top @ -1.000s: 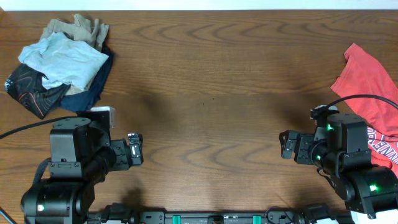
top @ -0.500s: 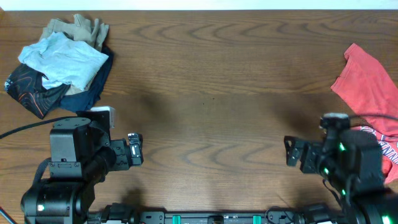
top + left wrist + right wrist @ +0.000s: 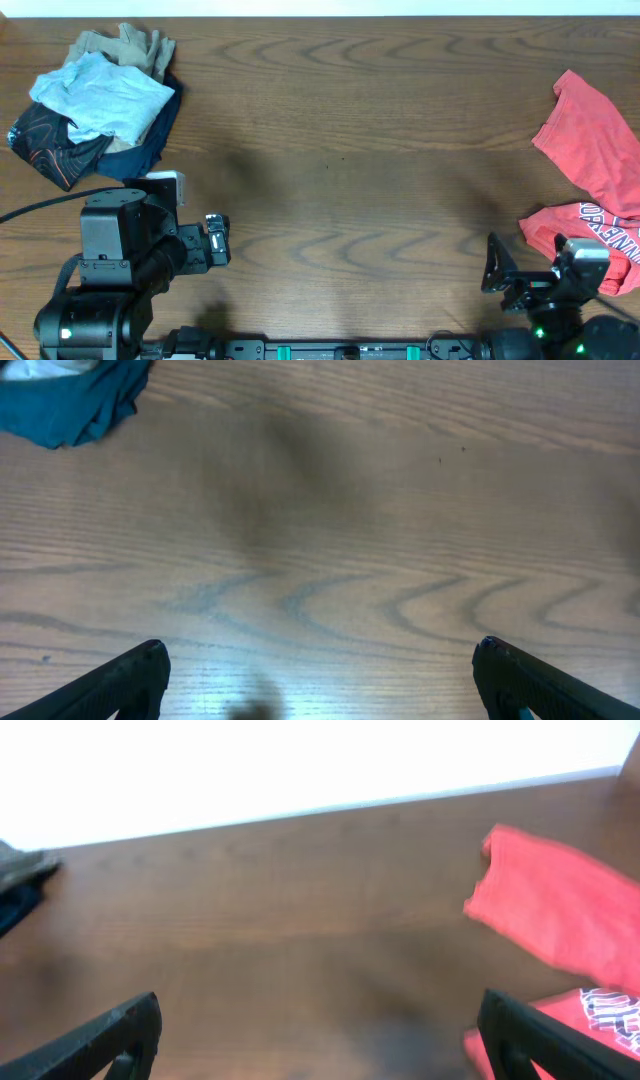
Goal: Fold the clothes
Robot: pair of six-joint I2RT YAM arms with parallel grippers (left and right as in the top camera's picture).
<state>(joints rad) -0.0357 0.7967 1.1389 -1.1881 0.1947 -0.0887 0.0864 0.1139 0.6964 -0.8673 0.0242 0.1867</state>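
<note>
Wood table (image 3: 340, 150) has red T-shirt (image 3: 590, 140) crumpled at 3 o'clock, clothes pile (image 3: 95, 100) at 10; L gripper (image 3: 320, 650) & R gripper (image 3: 320, 1005) fingers apart, empty, so best drag red one to centre, flatten before folding.

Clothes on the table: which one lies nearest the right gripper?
The red T-shirt, spread alone at the right edge; the other clothes sit heaped far left.
</note>
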